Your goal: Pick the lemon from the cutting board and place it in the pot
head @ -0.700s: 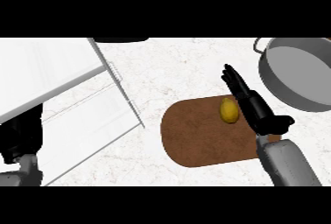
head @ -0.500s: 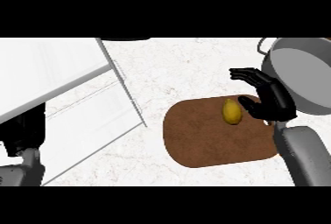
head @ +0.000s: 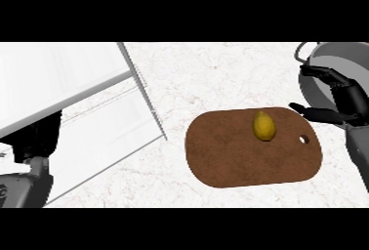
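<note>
Lemon lies unmoved on the cutting board; right robot hand, released, has drawn rightward toward the pot.

Speckled white counter carries brown cutting board, pot.

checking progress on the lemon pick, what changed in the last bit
The right robot hand has pulled back rightward off the cutting board, away from the lemon, fingers spread in front of the pot. It holds nothing. Lemon, board and pot have not moved; the left robot hand stays at the left edge.
</note>
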Tool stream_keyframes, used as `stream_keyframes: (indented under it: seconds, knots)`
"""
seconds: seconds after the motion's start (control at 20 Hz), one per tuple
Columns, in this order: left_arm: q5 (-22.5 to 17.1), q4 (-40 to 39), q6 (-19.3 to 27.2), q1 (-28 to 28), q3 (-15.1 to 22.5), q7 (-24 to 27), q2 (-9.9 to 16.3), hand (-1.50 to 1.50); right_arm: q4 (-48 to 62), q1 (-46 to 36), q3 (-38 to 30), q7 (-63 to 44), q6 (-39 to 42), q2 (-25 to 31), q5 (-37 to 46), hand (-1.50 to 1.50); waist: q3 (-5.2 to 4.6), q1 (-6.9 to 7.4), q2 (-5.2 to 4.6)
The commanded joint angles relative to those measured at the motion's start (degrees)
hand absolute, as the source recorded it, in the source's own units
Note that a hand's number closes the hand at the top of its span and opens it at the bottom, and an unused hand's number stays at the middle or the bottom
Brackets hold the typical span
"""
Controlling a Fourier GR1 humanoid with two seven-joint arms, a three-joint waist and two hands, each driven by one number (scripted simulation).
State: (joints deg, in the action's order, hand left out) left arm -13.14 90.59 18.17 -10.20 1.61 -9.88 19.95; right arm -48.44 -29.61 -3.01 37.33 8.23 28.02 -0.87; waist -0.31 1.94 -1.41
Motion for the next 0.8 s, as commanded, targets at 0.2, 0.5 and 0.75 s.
stream_keyframes:
  seconds: [0.2, 0.5, 0.75]
  knots:
    - [-0.82, 0.91, -4.19, -1.04, 0.14, 0.45, 0.33, 0.0, 12.61, -8.2, -0.5, 12.9, 8.85, 6.06, 3.7, -1.5, 0.38, -0.63, 1.02]
    - [0.44, 1.97, -2.74, -0.83, 0.16, -1.22, 0.59, 0.0, 5.48, -9.54, 10.58, 0.32, 16.86, 10.42, 12.22, -1.5, 0.19, -1.54, 1.61]
    - [0.71, 4.2, -2.12, -0.94, 0.18, -3.46, 0.64, 0.0, 0.4, -12.03, 18.79, -6.73, 18.75, 9.77, 20.04, -1.5, 0.21, -1.74, 2.0]
